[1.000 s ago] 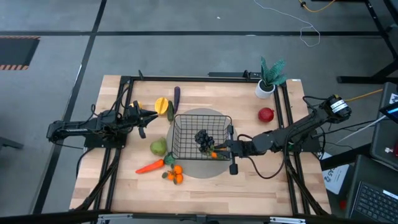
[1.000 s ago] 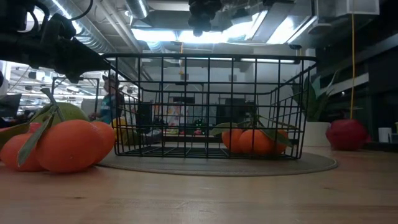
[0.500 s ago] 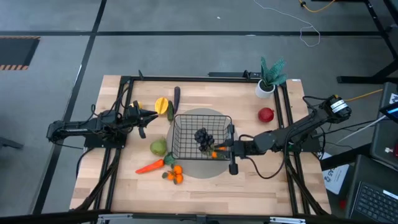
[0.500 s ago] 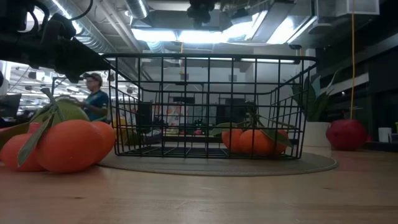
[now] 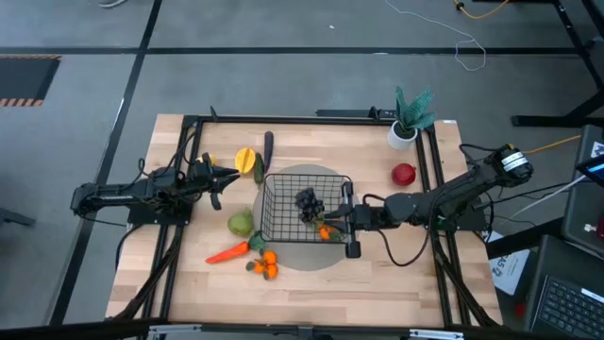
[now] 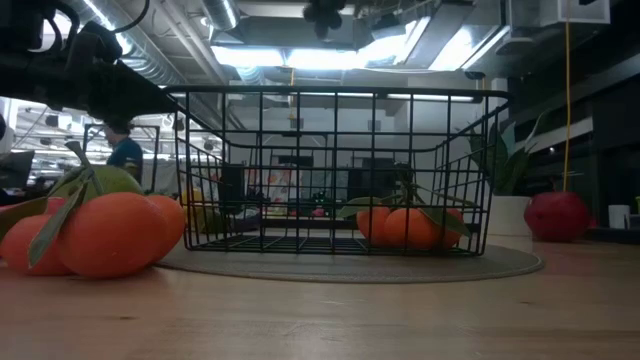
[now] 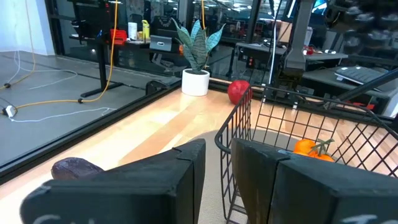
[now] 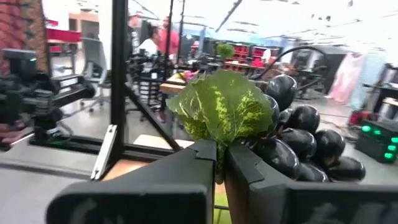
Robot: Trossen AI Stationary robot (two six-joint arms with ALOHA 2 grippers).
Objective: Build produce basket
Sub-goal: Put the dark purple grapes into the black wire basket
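Since a second ago the right pincer has risen a little over the basket, which sits on a round grey mat, carrying the grapes clenched by their leaf; an orange already lies inside, while the left pincer waits nearly shut beside the yellow pieces. Toy grapes like these look light, lumpy and floppy, so I judge the leafy stem the surest hold, though the bunch may swing.

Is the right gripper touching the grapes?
Touching: the right wrist view shows the right gripper shut on the leafy stem of the grapes.
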